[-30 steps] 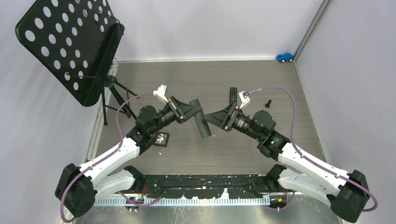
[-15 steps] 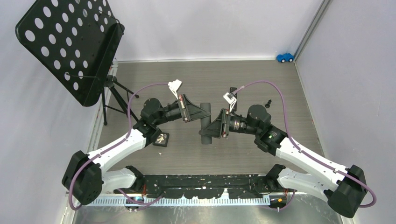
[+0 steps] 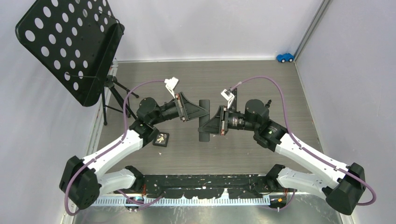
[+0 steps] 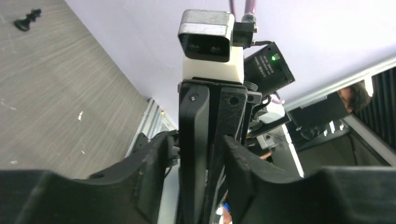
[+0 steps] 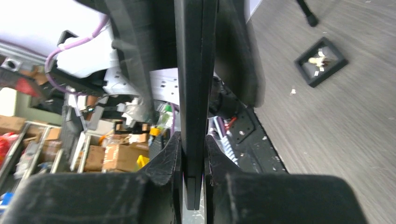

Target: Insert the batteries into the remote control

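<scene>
Our right end effector (image 5: 192, 145) is pinched tight on the black remote control (image 3: 204, 122), which is held edge-on over the middle of the table (image 3: 243, 154). Our left end effector (image 4: 196, 147) stands slightly parted around the same remote control, a thin gap beside one finger.

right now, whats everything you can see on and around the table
remotes: two, black, one held up mid-table between both arms, one on the table behind the right gripper
tray: one, small black square, pale bits inside, by the left arm
chess piece: one, black, behind the right arm
toy car: one, blue, far right corner
music stand: one, black, perforated, far left
table: one, grey wood grain
left fingers: two, black, slightly apart around the remote
right fingers: two, black, shut on the remote
</scene>
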Robot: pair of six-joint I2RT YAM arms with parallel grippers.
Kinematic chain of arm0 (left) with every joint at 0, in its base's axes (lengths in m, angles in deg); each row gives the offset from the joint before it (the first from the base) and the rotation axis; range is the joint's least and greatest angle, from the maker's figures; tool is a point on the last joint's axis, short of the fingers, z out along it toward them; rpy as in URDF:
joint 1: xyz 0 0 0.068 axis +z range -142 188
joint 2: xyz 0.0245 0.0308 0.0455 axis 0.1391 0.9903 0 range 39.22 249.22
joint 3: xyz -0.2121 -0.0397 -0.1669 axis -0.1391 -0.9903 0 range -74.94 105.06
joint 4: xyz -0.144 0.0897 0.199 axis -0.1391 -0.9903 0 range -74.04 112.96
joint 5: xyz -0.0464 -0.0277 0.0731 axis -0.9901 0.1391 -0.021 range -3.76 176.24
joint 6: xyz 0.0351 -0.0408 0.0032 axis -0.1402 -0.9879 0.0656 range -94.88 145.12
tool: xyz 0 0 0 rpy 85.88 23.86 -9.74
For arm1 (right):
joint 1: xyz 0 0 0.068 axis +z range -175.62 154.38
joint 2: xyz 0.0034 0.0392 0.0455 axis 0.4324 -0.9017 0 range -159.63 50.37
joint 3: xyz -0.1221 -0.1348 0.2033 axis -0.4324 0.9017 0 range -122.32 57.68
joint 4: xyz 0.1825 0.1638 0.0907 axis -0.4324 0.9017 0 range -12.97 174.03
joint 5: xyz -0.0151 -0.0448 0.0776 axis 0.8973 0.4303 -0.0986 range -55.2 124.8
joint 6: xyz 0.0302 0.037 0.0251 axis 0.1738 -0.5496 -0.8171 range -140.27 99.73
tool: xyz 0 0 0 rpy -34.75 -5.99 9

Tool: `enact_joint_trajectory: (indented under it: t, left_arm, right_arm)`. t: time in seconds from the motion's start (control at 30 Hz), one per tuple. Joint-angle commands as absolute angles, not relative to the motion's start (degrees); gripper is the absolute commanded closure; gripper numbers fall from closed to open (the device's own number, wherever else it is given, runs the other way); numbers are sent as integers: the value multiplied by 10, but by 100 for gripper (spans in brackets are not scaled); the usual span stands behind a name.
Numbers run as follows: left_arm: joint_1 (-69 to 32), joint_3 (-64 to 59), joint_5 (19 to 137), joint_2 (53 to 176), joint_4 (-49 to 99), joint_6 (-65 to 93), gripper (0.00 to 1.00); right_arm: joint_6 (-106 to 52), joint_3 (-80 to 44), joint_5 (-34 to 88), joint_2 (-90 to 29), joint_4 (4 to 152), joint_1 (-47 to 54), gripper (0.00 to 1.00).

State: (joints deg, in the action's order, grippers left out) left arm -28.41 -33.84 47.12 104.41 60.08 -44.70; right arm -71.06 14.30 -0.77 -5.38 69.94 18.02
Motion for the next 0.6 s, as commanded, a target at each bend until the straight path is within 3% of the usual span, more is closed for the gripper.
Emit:
enact_joint_trajectory:
  t: [0.0,0.07,0.13,0.2,0.3,0.43,0.57]
  left_arm:
    - [-284,-311,554,976,452,-343,35]
    - [-283,-302,636,942,341,-278,15]
    - [-283,-297,732,910,243,-225,2]
    - [-283,-297,860,887,143,-195,0]
    - [-283,-295,922,877,80,-170,0]
    - [-283,-283,920,893,32,-169,0]
    - [-283,-276,889,903,22,-138,6]
  right_arm:
    - [-644,73,94,-66,827,181,100]
    - [-633,63,161,-69,881,178,100]
    - [-621,44,266,-82,964,171,100]
    - [-613,19,378,-105,1047,160,100]
    - [-598,-33,534,-158,1156,130,100]
    - [-556,-93,704,-262,1222,71,99]
    - [-524,-155,765,-398,1229,4,100]
